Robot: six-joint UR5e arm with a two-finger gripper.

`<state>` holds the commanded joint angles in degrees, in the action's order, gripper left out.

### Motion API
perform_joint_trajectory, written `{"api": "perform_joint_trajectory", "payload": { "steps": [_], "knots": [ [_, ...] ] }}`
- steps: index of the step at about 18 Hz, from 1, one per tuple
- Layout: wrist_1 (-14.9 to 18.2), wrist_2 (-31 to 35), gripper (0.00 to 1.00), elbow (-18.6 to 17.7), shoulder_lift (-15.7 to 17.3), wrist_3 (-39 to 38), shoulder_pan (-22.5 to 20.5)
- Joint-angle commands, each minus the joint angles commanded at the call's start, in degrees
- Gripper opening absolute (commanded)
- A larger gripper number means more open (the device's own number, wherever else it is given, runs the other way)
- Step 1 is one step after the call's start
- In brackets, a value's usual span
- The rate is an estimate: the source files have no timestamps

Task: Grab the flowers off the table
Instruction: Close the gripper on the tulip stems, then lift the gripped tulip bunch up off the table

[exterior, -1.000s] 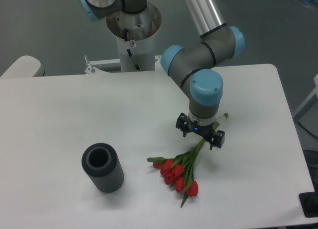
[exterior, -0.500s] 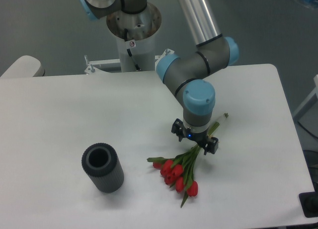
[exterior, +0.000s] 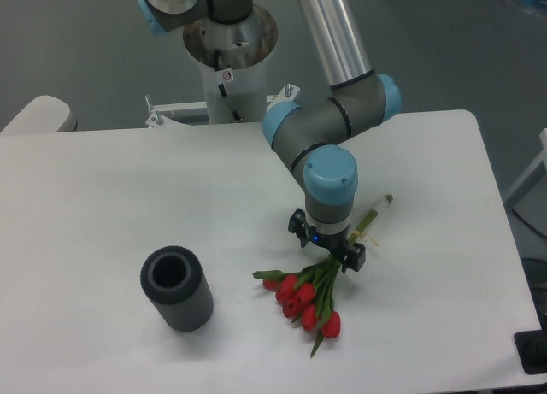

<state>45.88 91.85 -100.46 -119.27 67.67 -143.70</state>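
Since ~1 s ago the gripper has slid left and a bit toward the buds, tracking along the stems. It now sits over the stem bundle just above where the leaves fan out, closer to the heads than before. The flowers themselves haven't budged: same spot, same fan of red buds, so no lift yet. My read: the arm is still lining up its grasp point, approach phase, task not far along.

Only one view, the fixed cam. Arm pose: the silver upper link comes down from the top, the elbow w/ blue caps bends over the table centre-right, and the wrist points straight down w/ the blue-capped joint right above the tool. Gripper low, at or nearly at stem height. Fingers look spread, one each side of the stems, not clamped. Contact w/ the stems can't be judged from this angle.

Flowers lie flat on the table, buds toward the front edge, stem ends running up-right past the gripper. The dark ribbed vase stands well apart to the left, not involved.
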Motion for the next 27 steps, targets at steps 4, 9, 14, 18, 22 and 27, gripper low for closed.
{"api": "perform_joint_trajectory", "payload": {
  "steps": [4, 9, 14, 18, 22, 27],
  "knots": [
    [-1.3, 0.0, 1.0, 0.0, -0.7, 0.3, 0.1],
    [-2.1, -0.1, 0.68, 0.1, -0.9, 0.3, 0.1],
    [-2.3, -0.1, 0.37, 0.3, -1.0, 0.2, 0.1],
    [-2.3, -0.2, 0.37, 0.4, -1.0, 0.3, 0.1],
    [-2.3, -0.2, 0.32, 0.7, -0.9, 0.3, 0.1],
    [-2.3, -0.3, 0.29, 1.1, -0.5, 0.4, 0.1]
  ]
}}
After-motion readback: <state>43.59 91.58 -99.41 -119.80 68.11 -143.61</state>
